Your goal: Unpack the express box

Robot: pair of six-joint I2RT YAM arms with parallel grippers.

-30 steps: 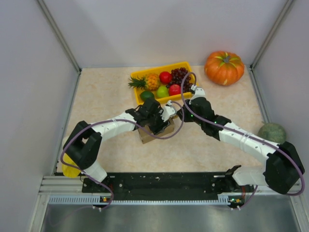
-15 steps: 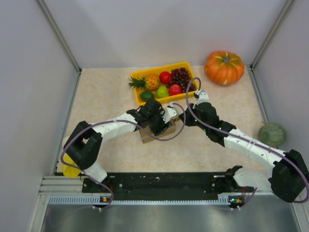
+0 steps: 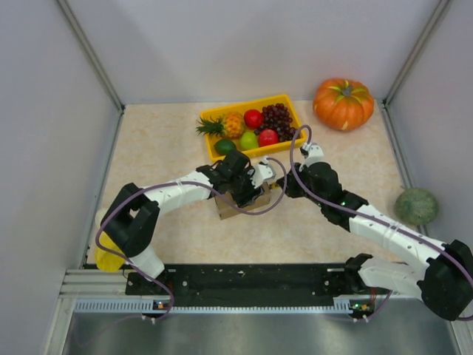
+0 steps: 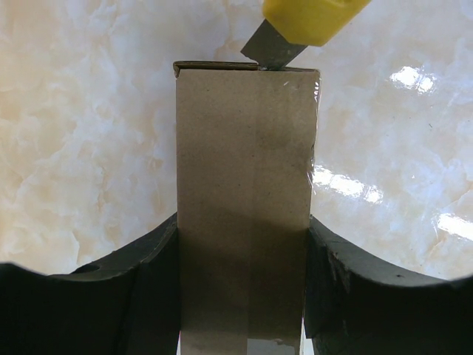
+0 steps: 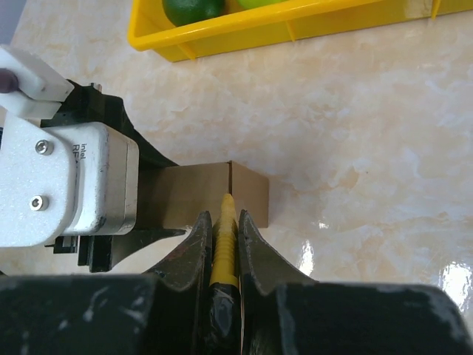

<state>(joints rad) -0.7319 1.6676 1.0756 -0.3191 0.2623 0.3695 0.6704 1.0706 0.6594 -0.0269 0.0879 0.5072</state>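
Right end effector (image 5: 223, 219) drew back, its knife (image 5: 222, 255) touching the express box (image 4: 244, 207)

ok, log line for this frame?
left gripper: clamps express box | right gripper: shut on utility knife | blade: tip at box's far edge | box: unopened

Left arm (image 3: 177, 194) and right arm (image 3: 384, 225): white links between black joints, each looped by a purple cable (image 3: 291, 151), the left claw (image 4: 242, 251) black-fingered beneath a white housing (image 5: 74, 185) with two screws and embossed lettering.
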